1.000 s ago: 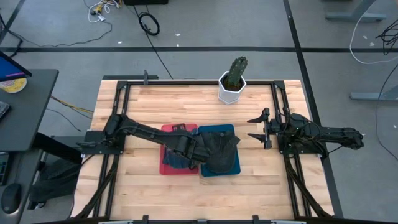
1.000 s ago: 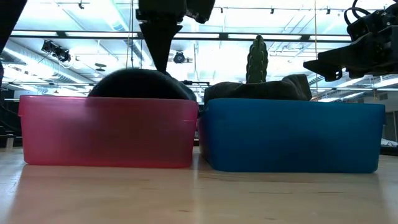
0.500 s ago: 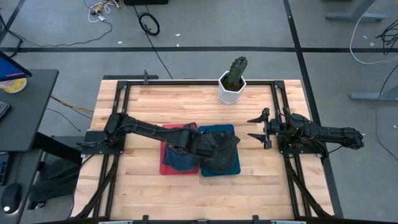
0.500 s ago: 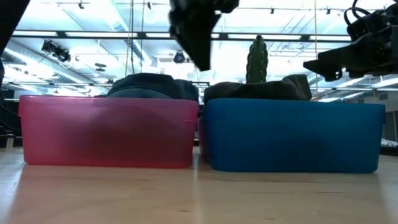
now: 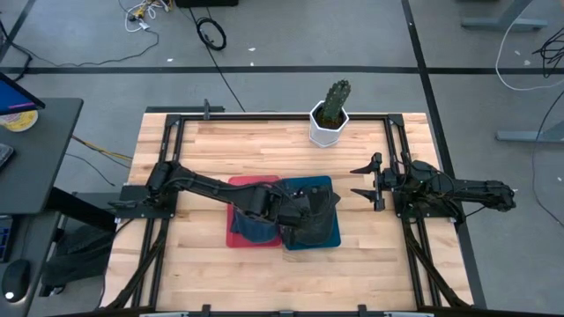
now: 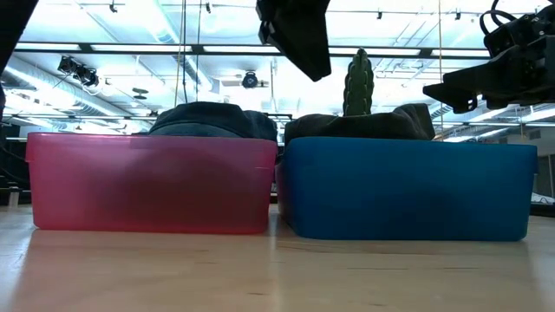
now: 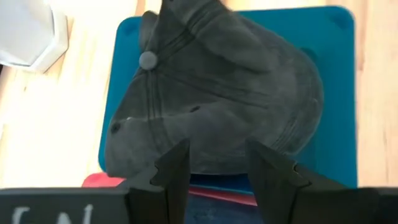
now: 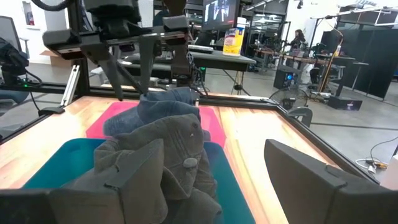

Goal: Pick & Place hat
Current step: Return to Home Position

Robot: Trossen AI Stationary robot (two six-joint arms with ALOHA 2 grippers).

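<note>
A grey hat (image 7: 217, 93) lies crown up in the blue bin (image 5: 328, 239). A dark blue hat (image 6: 208, 120) lies in the red bin (image 5: 233, 236) beside it, heaped above the rim. My left gripper (image 7: 217, 149) is open and empty. It hangs above the grey hat near the blue bin's left side, and it shows in the high view (image 5: 298, 211) and the low view (image 6: 303, 48). My right gripper (image 5: 363, 180) is open and empty. It waits above the table, right of the blue bin.
A cactus in a white pot (image 5: 330, 114) stands at the table's far edge, behind the bins. The two bins stand side by side at the table's middle. Bare wood lies before and behind them. A black frame runs around the table.
My left gripper has risen from the dark blue hat in the red bin and gone toward the table's right edge, to a place over the blue bin. The dark blue hat stays in the red bin, and its crown is now lower and narrower.
</note>
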